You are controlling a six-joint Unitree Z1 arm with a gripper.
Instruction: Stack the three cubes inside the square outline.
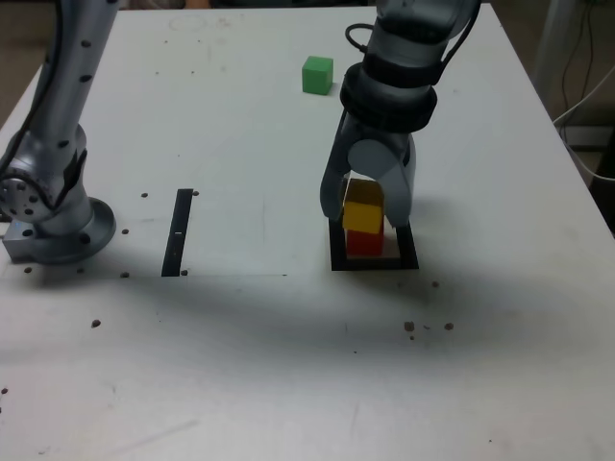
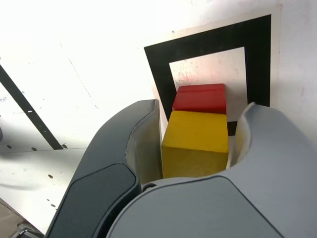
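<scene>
Tabletop [image 1: 231,355] white, dark-speckled; room [image 1: 524,19] beyond dim; end effector [image 1: 366,213] open around yellow cube [image 1: 363,217].

- We see a broad white surface [image 1: 231,384], scuffed and dotted with small dark spots [image 1: 96,324]
- We make out a thin seam [image 1: 240,276] crossing it and a straight black strip [image 1: 178,233] on the exterior view's left
- We notice a soft grey shadow [image 1: 259,312] and, in the wrist view, bright glare
- Past the edge on the exterior view's right, we find a pale cable [image 1: 582,171] against a dim, brownish background [image 1: 533,29]
</scene>
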